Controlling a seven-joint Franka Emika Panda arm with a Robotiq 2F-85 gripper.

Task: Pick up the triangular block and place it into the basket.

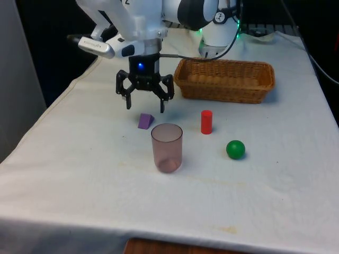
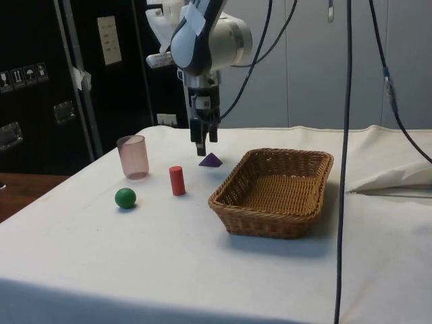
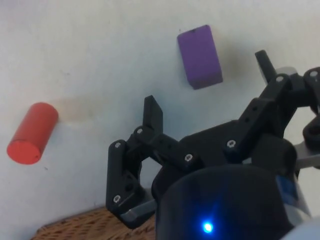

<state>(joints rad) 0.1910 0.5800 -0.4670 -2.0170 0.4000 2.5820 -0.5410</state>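
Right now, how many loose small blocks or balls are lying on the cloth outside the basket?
3. The purple triangular block lies just below the open gripper; the red cylinder stands in front of the basket; the green ball sits nearest the camera. Nothing shows inside the basket.

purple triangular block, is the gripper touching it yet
Apart. In the front view the gripper hangs open above the purple triangular block, with white cloth visible between its fingertips and the block.
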